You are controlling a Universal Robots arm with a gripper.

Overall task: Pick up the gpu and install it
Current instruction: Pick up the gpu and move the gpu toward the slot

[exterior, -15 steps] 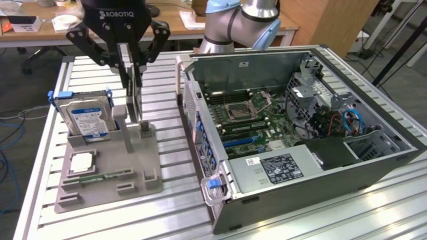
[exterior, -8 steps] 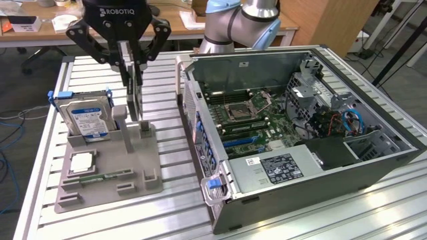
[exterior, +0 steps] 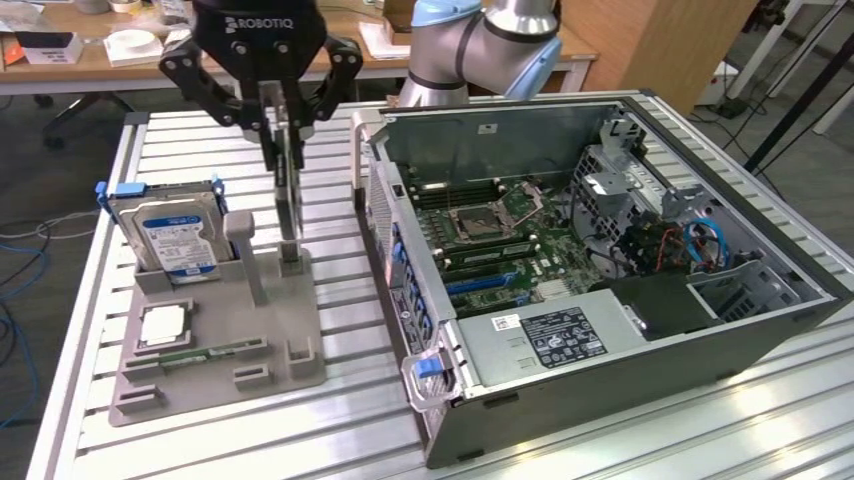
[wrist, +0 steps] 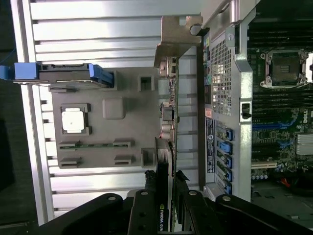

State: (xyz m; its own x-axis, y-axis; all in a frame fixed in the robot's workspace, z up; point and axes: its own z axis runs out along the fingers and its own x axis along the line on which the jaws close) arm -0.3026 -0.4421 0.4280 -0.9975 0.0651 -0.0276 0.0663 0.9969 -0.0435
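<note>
The gpu (exterior: 287,205) is a thin dark card standing on edge, upright, over the slot of the grey holder (exterior: 254,340). Its lower edge is level with the holder's two posts; I cannot tell whether it still rests in the slot. My gripper (exterior: 283,125) comes down from above and is shut on the card's top edge. In the wrist view the gpu (wrist: 167,127) runs edge-on away from my gripper (wrist: 167,188), its metal bracket (wrist: 178,36) at the far end, and black fingers (wrist: 146,200) press on both faces.
The open computer case (exterior: 601,250) lies on the exterior view's right, motherboard exposed with blue expansion slots (exterior: 481,285). The holder also carries a silver hard drive (exterior: 171,235), a processor chip (exterior: 163,325) and a green memory stick (exterior: 214,352). All of it rests on a slatted metal table (exterior: 347,430).
</note>
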